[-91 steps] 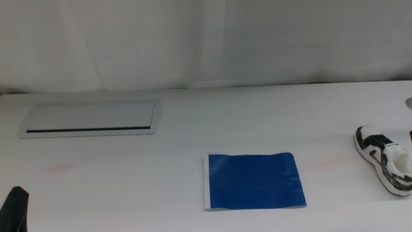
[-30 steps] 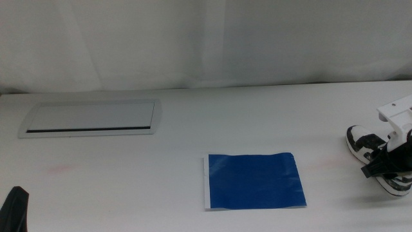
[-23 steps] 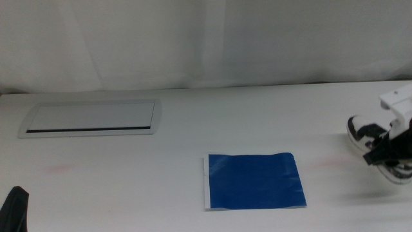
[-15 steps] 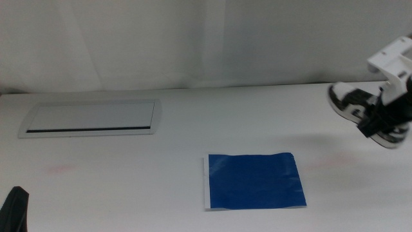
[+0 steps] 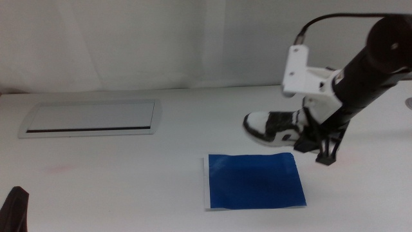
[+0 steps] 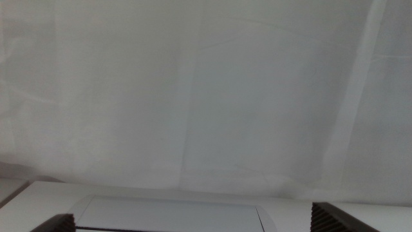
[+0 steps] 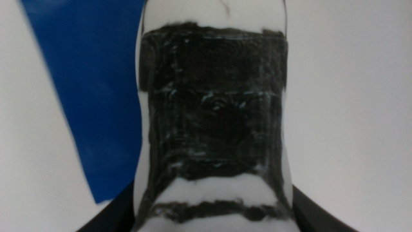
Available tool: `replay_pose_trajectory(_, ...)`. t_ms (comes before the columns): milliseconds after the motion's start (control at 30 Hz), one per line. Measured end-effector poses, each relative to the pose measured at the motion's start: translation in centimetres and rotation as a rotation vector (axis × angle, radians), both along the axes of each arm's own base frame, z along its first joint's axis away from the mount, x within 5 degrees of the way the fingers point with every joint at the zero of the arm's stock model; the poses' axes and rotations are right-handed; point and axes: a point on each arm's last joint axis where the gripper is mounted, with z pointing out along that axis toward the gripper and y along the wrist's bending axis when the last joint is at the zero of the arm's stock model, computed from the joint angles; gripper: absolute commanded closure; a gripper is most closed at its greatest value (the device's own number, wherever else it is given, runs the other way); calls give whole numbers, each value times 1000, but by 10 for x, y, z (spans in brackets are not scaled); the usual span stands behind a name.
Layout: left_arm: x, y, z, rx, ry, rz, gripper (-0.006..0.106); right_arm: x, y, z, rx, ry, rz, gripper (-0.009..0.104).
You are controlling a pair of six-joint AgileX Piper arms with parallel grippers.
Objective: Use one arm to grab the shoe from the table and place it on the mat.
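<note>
My right gripper (image 5: 313, 137) is shut on the heel end of the black-and-white shoe (image 5: 273, 126) and holds it in the air, just behind the far right part of the dark blue mat (image 5: 253, 180). The toe points left. In the right wrist view the shoe (image 7: 212, 122) fills the middle between my dark jaws, with the mat (image 7: 90, 90) below it on one side. The black right arm (image 5: 370, 64) reaches in from the right. My left gripper (image 5: 14, 209) waits at the bottom left corner; its fingertips (image 6: 61, 222) stand wide apart, with nothing between them.
A grey inset panel (image 5: 90, 118) lies in the white table (image 5: 129, 187) at the far left, also in the left wrist view (image 6: 167, 216). A white curtain (image 5: 161, 45) hangs behind the table. A faint pink smudge (image 5: 61, 169) marks the left front.
The right gripper closed on the shoe at the table's right edge, lifted it and carried it left, to just behind the mat. The left arm has not moved.
</note>
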Motion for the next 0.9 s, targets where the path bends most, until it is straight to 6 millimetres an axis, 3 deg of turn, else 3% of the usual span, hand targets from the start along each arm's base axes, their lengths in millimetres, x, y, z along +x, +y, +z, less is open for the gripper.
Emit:
replay_pose_trajectory(367,0,0,0,0,0,0,10,-11,45,-47,-75,103,196,98)
replay_pose_trajectory(900,0,0,0,0,0,0,10,2,54,-81,-81,103,196,98)
